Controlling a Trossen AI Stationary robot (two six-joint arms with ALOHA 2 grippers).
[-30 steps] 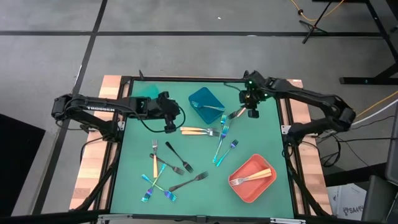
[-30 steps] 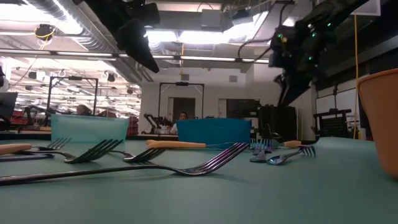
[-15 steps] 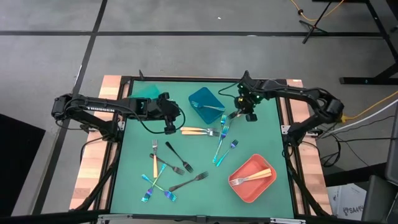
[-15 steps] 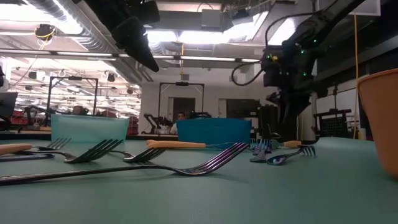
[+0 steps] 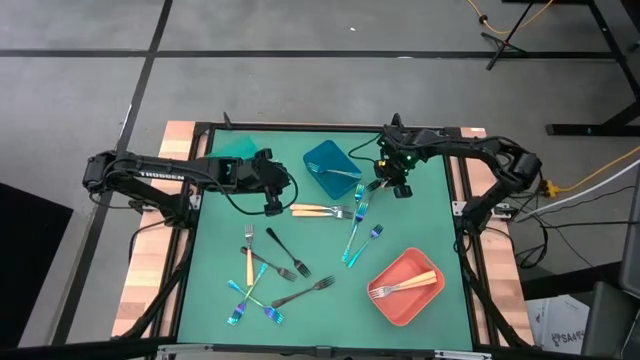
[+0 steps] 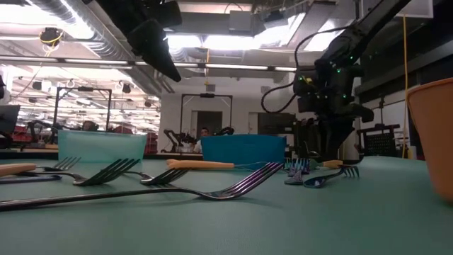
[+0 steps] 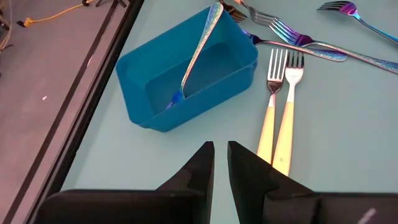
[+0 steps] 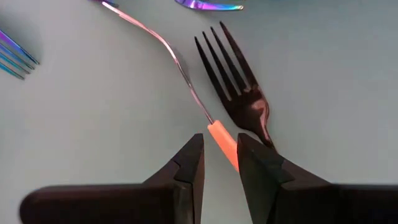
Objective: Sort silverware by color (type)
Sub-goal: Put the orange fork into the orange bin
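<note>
Forks (image 5: pixel 290 268) scattered flat on mat: black, gold-handled, iridescent, silver; one in blue bin, two in coral bin
</note>
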